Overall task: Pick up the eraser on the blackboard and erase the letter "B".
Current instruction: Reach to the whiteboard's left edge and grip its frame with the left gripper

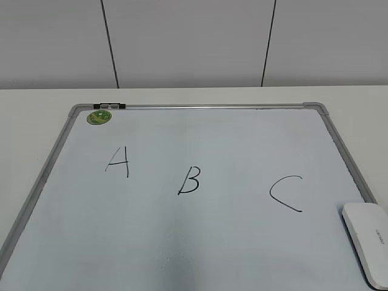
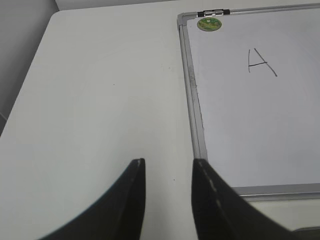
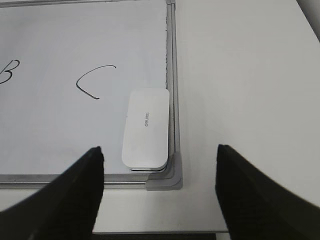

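Note:
The blackboard is a white dry-erase board with a grey frame, lying flat on the table. The letter "B" stands in black at its middle, between an "A" and a "C". The white eraser lies in the board's near right corner; it also shows in the right wrist view. My right gripper is open and empty, above the table just short of that corner. My left gripper is open and empty over the bare table left of the board's frame. Neither gripper shows in the exterior view.
A round green magnet sits at the board's far left corner beside a small black clip. The white table extends on both sides of the board. A grey panelled wall stands behind.

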Available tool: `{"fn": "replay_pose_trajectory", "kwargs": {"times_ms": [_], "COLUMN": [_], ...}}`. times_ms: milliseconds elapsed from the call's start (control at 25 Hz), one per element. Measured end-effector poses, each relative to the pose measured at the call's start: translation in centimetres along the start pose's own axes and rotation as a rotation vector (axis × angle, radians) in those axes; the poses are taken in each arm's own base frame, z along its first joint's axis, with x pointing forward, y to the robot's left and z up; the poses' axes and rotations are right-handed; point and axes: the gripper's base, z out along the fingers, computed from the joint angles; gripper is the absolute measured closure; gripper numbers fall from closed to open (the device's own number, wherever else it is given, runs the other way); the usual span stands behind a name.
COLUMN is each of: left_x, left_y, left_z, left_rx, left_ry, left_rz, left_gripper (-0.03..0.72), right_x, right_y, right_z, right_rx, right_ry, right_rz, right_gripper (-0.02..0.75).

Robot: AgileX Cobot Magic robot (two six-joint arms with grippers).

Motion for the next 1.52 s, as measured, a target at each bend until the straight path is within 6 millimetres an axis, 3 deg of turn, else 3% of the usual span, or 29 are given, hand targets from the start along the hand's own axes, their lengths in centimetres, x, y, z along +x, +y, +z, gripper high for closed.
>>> {"fn": "replay_pose_trajectory", "kwargs": {"times_ms": [160, 360, 800, 1080, 1360, 1520], "left_x": [-1.6, -4.7, -10.5, -14.6, -16.1, -15.8], "left_y": [0.0, -0.1, -0.3, -0.8, -1.2, -1.3], "left_z": [0.5, 3.4, 12.3, 19.5, 26.5, 30.1], "left_rx": [0.0, 0.002, 0.006, 0.035, 0.048, 0.051], "left_ry": [0.026, 0.138, 0.455, 0.562, 0.651, 0.705], "left_rz": [0.002, 0.007, 0.005, -0.037, -0.056, -0.064], "left_gripper": [0.456, 0.454, 0.45, 0.447, 0.446, 0.446], "right_x": [0.0, 0.0, 0.0, 0.0, 0.0, 0.0], "right_y": [0.0, 0.0, 0.0, 0.0, 0.0, 0.0], "right_z": [0.0, 0.0, 0.0, 0.0, 0.0, 0.0], "right_rx": [0.0, 0.0, 0.0, 0.0, 0.0, 0.0], "right_ry": [0.0, 0.0, 0.0, 0.0, 0.0, 0.0], "right_rz": [0.0, 0.0, 0.0, 0.0, 0.0, 0.0], "right_gripper": [0.218, 0.219, 0.219, 0.219, 0.218, 0.219]}}
